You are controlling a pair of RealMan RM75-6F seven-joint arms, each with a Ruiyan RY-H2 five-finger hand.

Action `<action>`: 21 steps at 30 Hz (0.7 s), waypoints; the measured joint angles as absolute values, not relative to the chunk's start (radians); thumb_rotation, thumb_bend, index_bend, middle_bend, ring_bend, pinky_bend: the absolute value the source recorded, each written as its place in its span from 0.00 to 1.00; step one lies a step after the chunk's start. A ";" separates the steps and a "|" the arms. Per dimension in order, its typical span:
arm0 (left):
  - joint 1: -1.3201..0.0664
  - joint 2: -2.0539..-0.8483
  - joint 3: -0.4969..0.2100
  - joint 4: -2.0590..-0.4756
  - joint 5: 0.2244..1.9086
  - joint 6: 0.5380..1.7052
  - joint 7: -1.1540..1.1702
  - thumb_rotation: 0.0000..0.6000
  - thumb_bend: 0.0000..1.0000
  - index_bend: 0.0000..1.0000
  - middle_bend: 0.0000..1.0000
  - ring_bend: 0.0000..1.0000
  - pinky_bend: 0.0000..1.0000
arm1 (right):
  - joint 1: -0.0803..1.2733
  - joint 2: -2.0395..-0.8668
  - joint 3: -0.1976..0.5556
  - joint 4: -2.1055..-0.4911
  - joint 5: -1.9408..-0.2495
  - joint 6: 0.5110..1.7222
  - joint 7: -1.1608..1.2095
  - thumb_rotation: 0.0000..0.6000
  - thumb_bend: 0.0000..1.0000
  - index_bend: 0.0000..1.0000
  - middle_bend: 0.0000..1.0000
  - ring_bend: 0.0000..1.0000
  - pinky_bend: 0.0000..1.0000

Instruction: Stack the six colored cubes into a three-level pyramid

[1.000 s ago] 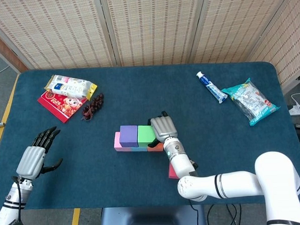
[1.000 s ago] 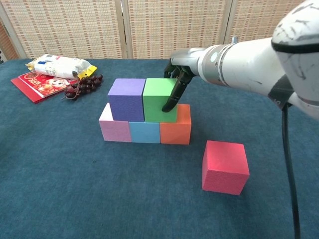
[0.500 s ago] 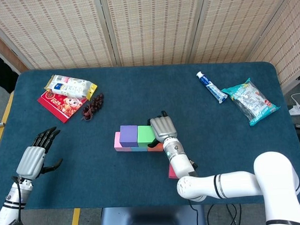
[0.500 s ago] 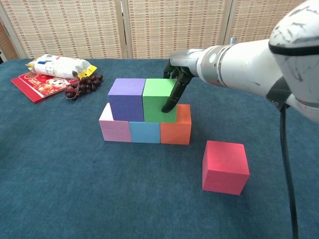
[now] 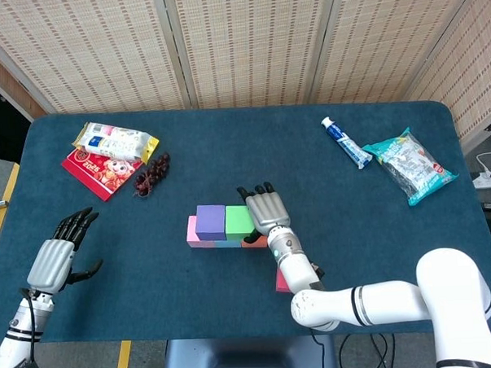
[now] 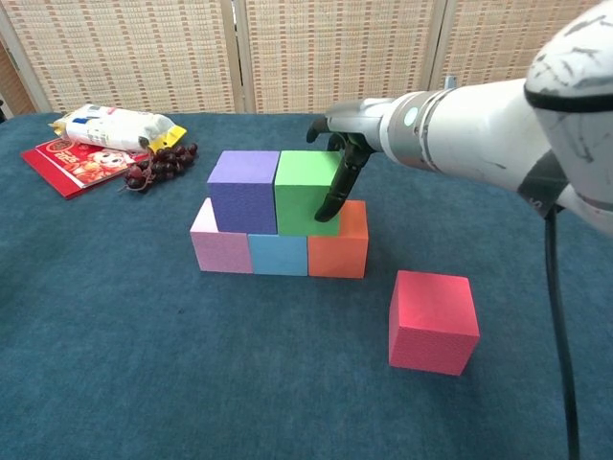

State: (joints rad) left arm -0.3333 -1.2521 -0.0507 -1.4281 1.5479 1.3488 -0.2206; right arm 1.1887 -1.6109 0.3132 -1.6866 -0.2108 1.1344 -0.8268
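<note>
Hand (image 6: 337, 171) beside green cube (image 6: 306, 192), red cube (image 6: 432, 320) apart

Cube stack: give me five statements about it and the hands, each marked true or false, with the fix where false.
1. The purple cube and green cube sit side by side on the second level. True.
2. The red cube tops the stack. False: it stands alone on the table, right of the stack.
3. The bottom row reads pink cube, blue cube, orange cube from left to right in the chest view. True.
4. The left hand holds a cube. False: it is open, far left of the stack, holding nothing.
5. The right hand is by the grapes. False: it is at the green cube's right side.
</note>
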 measured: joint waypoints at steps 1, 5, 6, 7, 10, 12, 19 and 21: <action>-0.333 -1.252 -0.051 -1.428 1.548 1.349 -0.221 1.00 0.31 0.02 0.00 0.00 0.11 | 1.188 -1.611 0.313 -1.688 -0.212 1.134 -0.826 1.00 0.13 0.11 0.30 0.15 0.03; -0.335 -1.252 -0.051 -1.427 1.550 1.348 -0.220 1.00 0.31 0.02 0.00 0.00 0.10 | 1.187 -1.603 0.310 -1.704 -0.209 1.132 -0.829 1.00 0.10 0.01 0.19 0.07 0.00; -0.337 -1.251 -0.052 -1.428 1.551 1.348 -0.219 1.00 0.31 0.01 0.00 0.00 0.10 | 1.186 -1.597 0.309 -1.712 -0.206 1.130 -0.830 1.00 0.08 0.00 0.14 0.03 0.00; -0.338 -1.250 -0.052 -1.430 1.553 1.348 -0.217 1.00 0.31 0.01 0.00 0.00 0.10 | 1.185 -1.591 0.309 -1.719 -0.203 1.129 -0.831 1.00 0.06 0.00 0.11 0.01 0.00; -0.344 -1.246 -0.054 -1.438 1.560 1.347 -0.206 1.00 0.31 0.01 0.00 0.00 0.10 | 1.178 -1.563 0.309 -1.745 -0.195 1.126 -0.830 1.00 0.03 0.00 0.01 0.00 0.00; -0.350 -1.242 -0.055 -1.447 1.564 1.345 -0.199 1.00 0.31 0.01 0.00 0.00 0.10 | 1.166 -1.538 0.310 -1.766 -0.199 1.123 -0.817 1.00 0.03 0.00 0.00 0.00 0.00; -0.371 -1.232 -0.061 -1.477 1.565 1.318 -0.178 1.00 0.31 0.01 0.00 0.00 0.10 | 1.074 -1.415 0.299 -1.856 -0.331 1.101 -0.701 1.00 0.03 0.00 0.02 0.00 0.02; -0.374 -1.230 -0.063 -1.485 1.559 1.311 -0.176 1.00 0.31 0.01 0.00 0.00 0.10 | 1.033 -1.367 0.290 -1.882 -0.401 1.098 -0.651 1.00 0.03 0.01 0.09 0.01 0.15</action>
